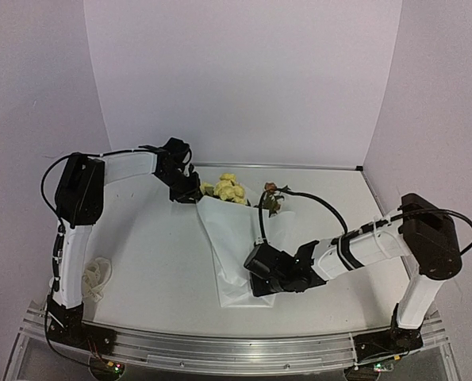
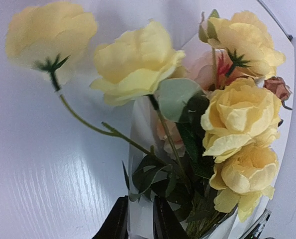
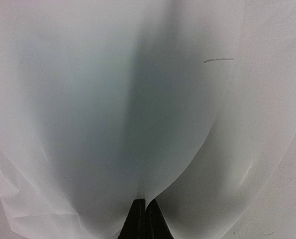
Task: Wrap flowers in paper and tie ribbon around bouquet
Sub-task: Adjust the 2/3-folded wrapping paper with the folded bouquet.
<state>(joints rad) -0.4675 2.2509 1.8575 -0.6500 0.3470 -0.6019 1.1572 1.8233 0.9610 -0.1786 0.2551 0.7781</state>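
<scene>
The white paper (image 1: pixel 232 246) lies wrapped as a cone around the flowers (image 1: pixel 228 189), whose yellow heads and one orange-brown bloom (image 1: pixel 270 189) poke out at the far end. My left gripper (image 1: pixel 189 193) sits at the cone's upper left rim. In the left wrist view its jaws stand a little apart, with the paper (image 2: pixel 138 124) edge loose in the gap of the gripper (image 2: pixel 139 201), beside the yellow flowers (image 2: pixel 237 119). My right gripper (image 1: pixel 253 274) is shut on a fold of paper (image 3: pixel 138 99) at the cone's lower right; its fingertips (image 3: pixel 146 201) pinch the sheet. The cream ribbon (image 1: pixel 95 278) lies crumpled at the left.
The right arm's black cable (image 1: pixel 307 198) arcs over the table beside the orange-brown bloom. The ribbon lies close to the left arm's upright link (image 1: pixel 69 254). White walls close the table at the back and both sides.
</scene>
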